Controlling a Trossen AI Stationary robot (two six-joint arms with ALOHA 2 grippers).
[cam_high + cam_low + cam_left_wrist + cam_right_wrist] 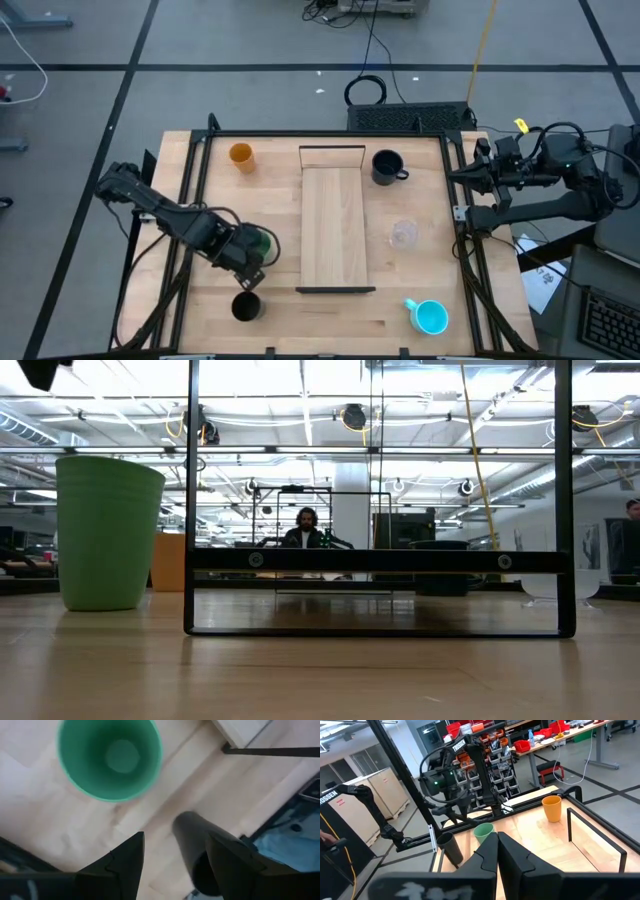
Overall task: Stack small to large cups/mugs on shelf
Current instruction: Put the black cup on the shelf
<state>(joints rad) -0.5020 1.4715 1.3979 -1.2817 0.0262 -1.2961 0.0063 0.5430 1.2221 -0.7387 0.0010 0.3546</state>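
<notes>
The green cup (265, 240) stands upright on the table left of the shelf (335, 225); it also shows in the low view (108, 530) and the left wrist view (110, 757). My left gripper (175, 865) hovers open above the table between the green cup and the tall black cup (245, 306), which shows past the fingers in the left wrist view (197, 850); in the high view the gripper (252, 270) partly covers the green cup. The orange cup (241, 155), dark mug (386, 167), clear cup (404, 234) and blue mug (430, 316) stand on the table. My right gripper (497, 847) is shut and empty at the table's right edge (470, 175).
The shelf is bare, with dark strips at its near and far ends (335, 289). A black frame (200, 150) runs round the table. Free tabletop lies between the shelf and the cups on both sides. A person (305, 530) sits in the room beyond the table.
</notes>
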